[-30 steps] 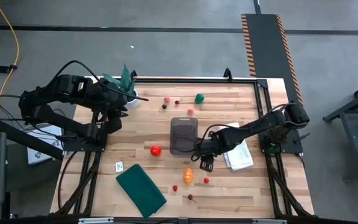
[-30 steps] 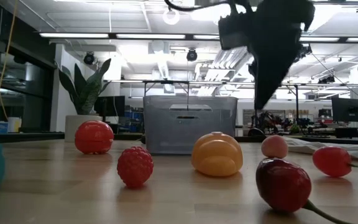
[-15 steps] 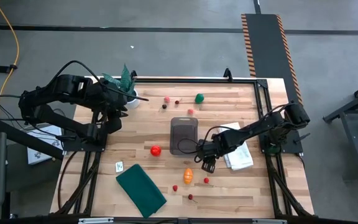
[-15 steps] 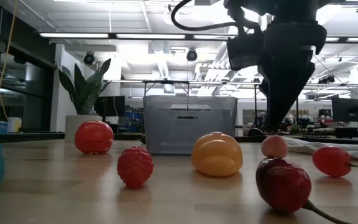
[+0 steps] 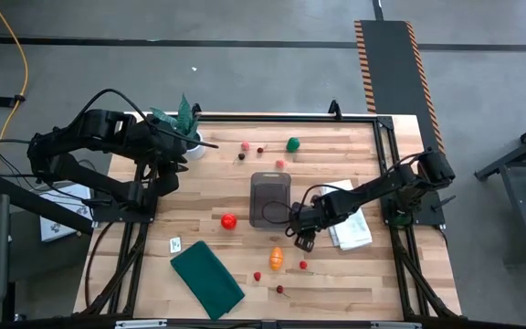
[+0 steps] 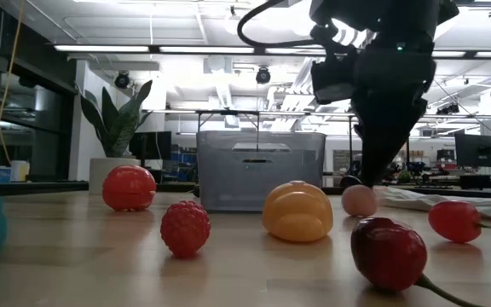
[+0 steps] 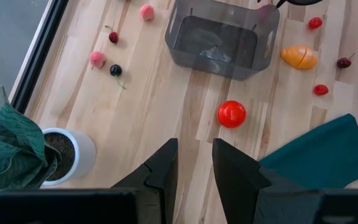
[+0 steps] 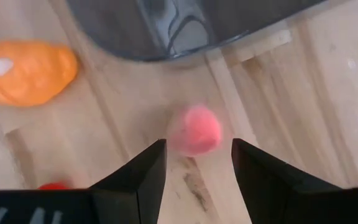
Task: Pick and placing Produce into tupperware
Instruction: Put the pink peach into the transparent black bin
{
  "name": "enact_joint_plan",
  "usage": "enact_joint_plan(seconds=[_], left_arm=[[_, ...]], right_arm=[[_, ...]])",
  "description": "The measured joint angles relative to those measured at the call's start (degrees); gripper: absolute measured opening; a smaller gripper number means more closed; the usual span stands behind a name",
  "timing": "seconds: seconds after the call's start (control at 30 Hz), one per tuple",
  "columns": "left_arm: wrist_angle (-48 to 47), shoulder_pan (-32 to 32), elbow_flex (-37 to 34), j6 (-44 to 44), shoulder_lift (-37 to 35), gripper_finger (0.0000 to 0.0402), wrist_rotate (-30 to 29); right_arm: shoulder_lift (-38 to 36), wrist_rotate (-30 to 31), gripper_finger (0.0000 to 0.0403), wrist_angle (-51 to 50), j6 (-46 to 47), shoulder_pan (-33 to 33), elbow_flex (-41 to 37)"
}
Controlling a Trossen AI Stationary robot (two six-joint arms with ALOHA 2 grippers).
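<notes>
Small pink toy piece (image 8: 194,129) on the bare wood just right of the clear grey tupperware (image 5: 269,198) in the centre of the high view — lying free, framed between the right gripper's (image 8: 194,163) two dark fingers (image 8: 138,177), apart and touching nothing. In the low view, same pink piece (image 6: 359,200) on the table right of centre, with the right gripper (image 6: 380,162) hanging just above it. Orange toy fruit (image 5: 276,258) a little lower in the high view, small red pieces (image 5: 302,265) beside it, a red ball (image 5: 228,220) left of the container. Toward the upper middle: a green round piece (image 5: 292,143), another pink one (image 5: 245,144) and dark berries (image 5: 260,150). Dark green cloth (image 5: 206,278) at lower left of the table (image 5: 208,192), white folded cloth (image 5: 352,227) at right under the right arm. Left gripper (image 7: 193,163) parked at upper left near the potted plant (image 5: 183,120) — fingers slightly apart, empty.
</notes>
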Motion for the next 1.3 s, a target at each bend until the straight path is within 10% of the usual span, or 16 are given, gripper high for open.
enact_joint_plan(seconds=[1.3], left_arm=[[0.00,0.01,0.00,-0.02,0.00,0.0090,0.00]], right_arm=[[0.22,-2.25,0.0174,7.21,1.10,-1.92,-3.19]])
